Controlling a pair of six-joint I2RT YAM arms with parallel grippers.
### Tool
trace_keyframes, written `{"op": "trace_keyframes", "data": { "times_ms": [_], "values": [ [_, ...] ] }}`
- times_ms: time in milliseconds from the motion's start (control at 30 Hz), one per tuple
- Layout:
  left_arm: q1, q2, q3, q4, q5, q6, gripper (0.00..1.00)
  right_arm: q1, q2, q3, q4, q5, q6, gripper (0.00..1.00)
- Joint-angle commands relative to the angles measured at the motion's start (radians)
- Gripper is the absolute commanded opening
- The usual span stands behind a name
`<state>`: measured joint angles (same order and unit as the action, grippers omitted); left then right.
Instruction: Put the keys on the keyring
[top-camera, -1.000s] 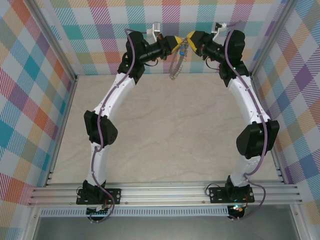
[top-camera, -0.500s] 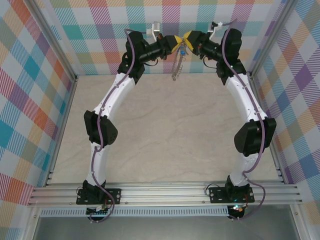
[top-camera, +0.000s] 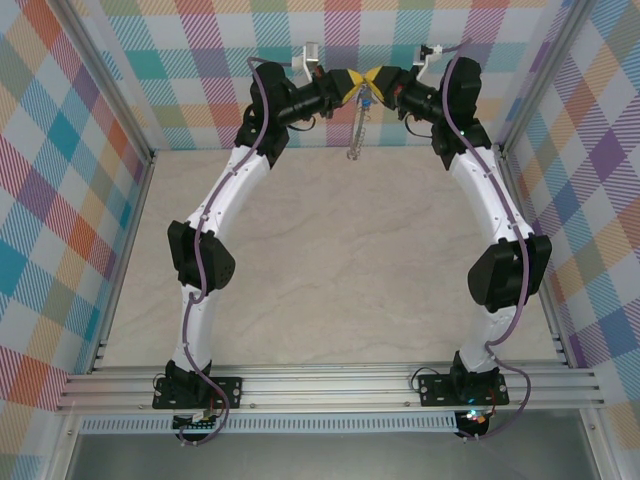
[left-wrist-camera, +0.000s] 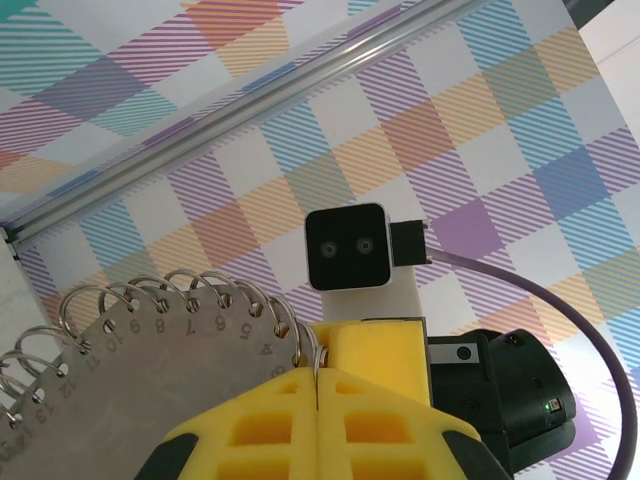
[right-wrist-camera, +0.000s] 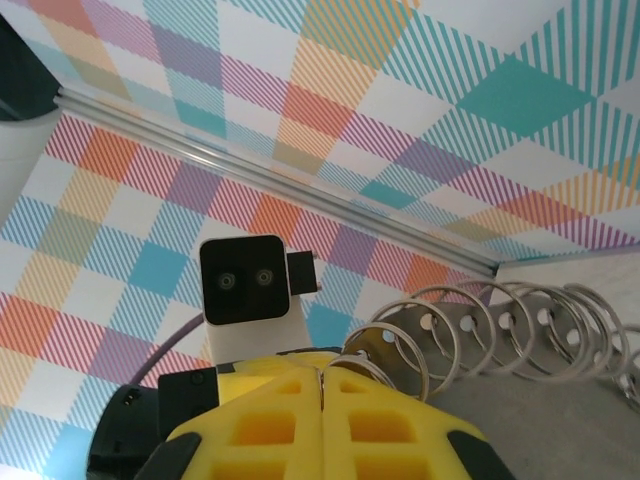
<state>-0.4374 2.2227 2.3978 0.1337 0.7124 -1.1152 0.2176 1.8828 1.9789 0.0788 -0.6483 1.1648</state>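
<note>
The keyring (top-camera: 354, 135) is held high above the bench (top-camera: 330, 260) in the closed left jaws, hanging free. The right jaws have just closed on its top.

**Plaid Enclosure Around a Pale Table**

A beige, marble-patterned tabletop (top-camera: 330, 270) lay inside a booth. Plaid panels in pastel checks formed the back wall (top-camera: 200, 50), the left wall (top-camera: 50, 200) and the right wall (top-camera: 600, 200). Slanted aluminium posts stood at the back left corner (top-camera: 112, 85) and the back right corner (top-camera: 540, 75). Grooved aluminium rails (top-camera: 330, 385) ran across the near edge of the table, with a perforated strip (top-camera: 330, 423) just below them. In the left wrist view, an aluminium bar (left-wrist-camera: 250, 112) crossed the plaid diagonally. A similar bar (right-wrist-camera: 270, 178) crossed it in the right wrist view.
</note>
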Motion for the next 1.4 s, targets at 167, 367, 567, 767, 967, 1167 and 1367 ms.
{"op": "trace_keyframes", "data": {
  "times_ms": [167, 367, 567, 767, 967, 1167, 1367],
  "values": [
    [0.011, -0.009, 0.008, 0.01, 0.012, 0.036, 0.12, 0.01, -0.004, 0.058, -0.08, -0.056, -0.081, 0.0],
    [0.038, -0.042, 0.007, -0.137, 0.024, 0.163, 0.39, -0.018, 0.025, 0.139, -0.194, -0.138, -0.187, 0.0],
    [0.058, -0.067, 0.007, -0.249, 0.035, 0.264, 0.47, -0.054, 0.045, 0.156, -0.222, -0.216, -0.235, 0.0],
    [0.081, -0.079, 0.007, -0.306, 0.067, 0.327, 0.5, -0.084, 0.075, 0.201, -0.26, -0.316, -0.294, 0.0],
    [0.094, -0.08, 0.008, -0.319, 0.118, 0.345, 0.52, -0.093, 0.164, 0.341, -0.343, -0.486, -0.352, 0.0],
    [0.094, -0.079, 0.009, -0.29, 0.195, 0.33, 0.51, -0.093, 0.237, 0.454, -0.42, -0.605, -0.392, 0.0],
    [0.092, -0.085, 0.009, -0.255, 0.249, 0.328, 0.44, -0.087, 0.251, 0.445, -0.452, -0.616, -0.401, 0.0]
  ]
}}
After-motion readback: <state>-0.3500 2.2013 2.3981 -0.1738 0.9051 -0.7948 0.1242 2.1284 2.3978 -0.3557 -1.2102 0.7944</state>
